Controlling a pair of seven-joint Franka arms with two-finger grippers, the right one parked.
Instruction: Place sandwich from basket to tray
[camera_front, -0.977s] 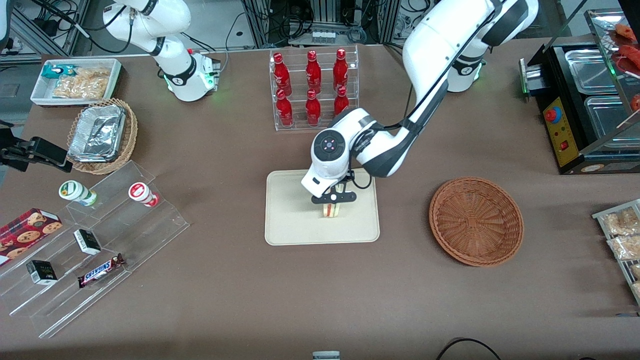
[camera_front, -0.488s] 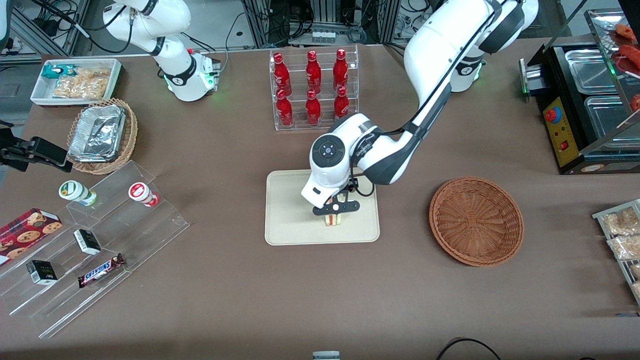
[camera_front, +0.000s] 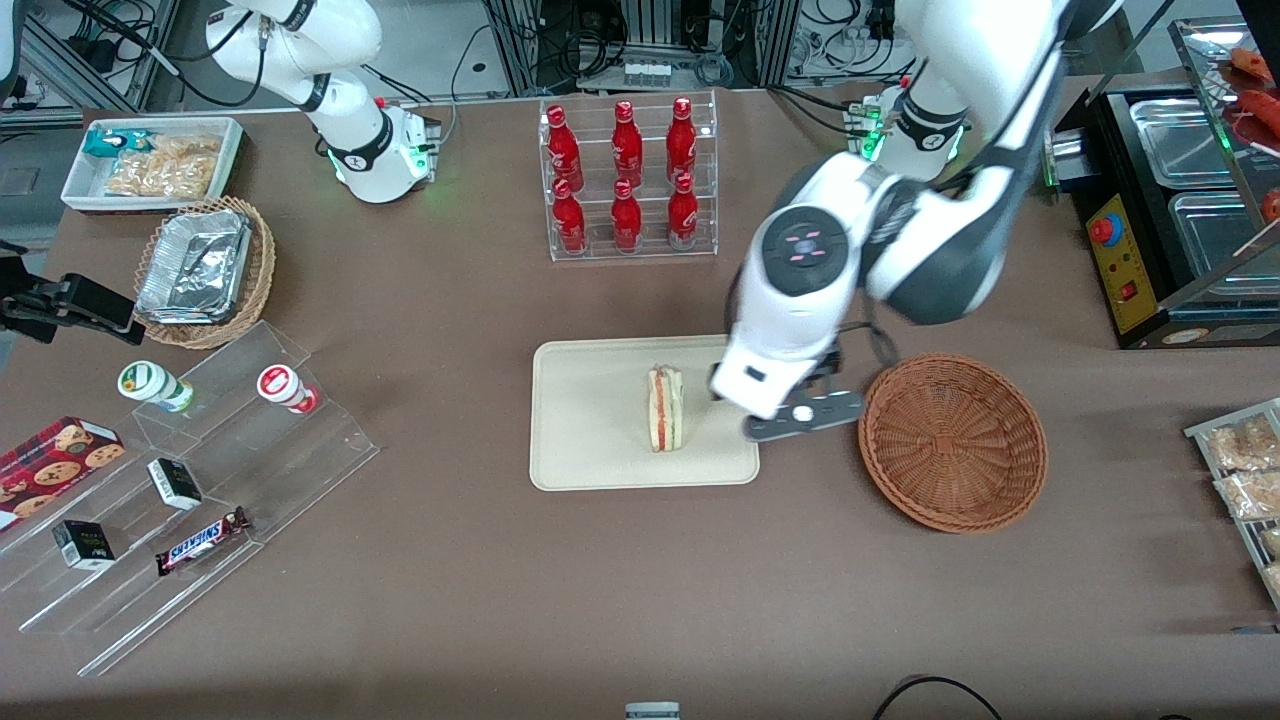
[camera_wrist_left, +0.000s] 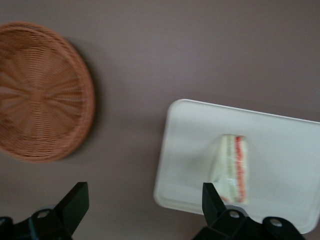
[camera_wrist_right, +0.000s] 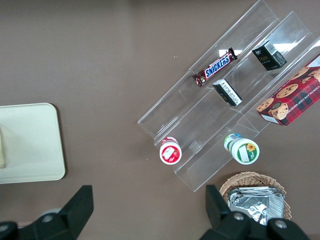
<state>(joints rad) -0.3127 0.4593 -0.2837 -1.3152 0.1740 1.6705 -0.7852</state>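
**Sandwich set on tray, hand raised and empty**

Toward the parked arm's end of the bench, a white bin of snack packets is seen, and nearer the front camera a tan wicker basket with foil containers. Nearer still, clear acrylic steps are laid out with two small cups, a cookie box, two dark small boxes and a chocolate bar.

At mid-bench a clear rack of red bottles is stood. Nearer the camera than the rack, the tray is laid flat. The sandwich is found on the tray, stood on edge with its red and green filling stripes turned upward, in the half of the tray nearer the basket; nothing is touching it. In the left wrist view the sandwich is shown on the tray, apart from the fingers.

The hand is held above the bench, over the gap between the tray's edge and the basket. Its fingers are spread wide in the wrist view and nothing is gripped between them. The basket is seen with nothing inside it.

Toward the working arm's end, a black appliance with steel pans is placed, and nearer the camera some packets of snacks are laid at the bench edge.
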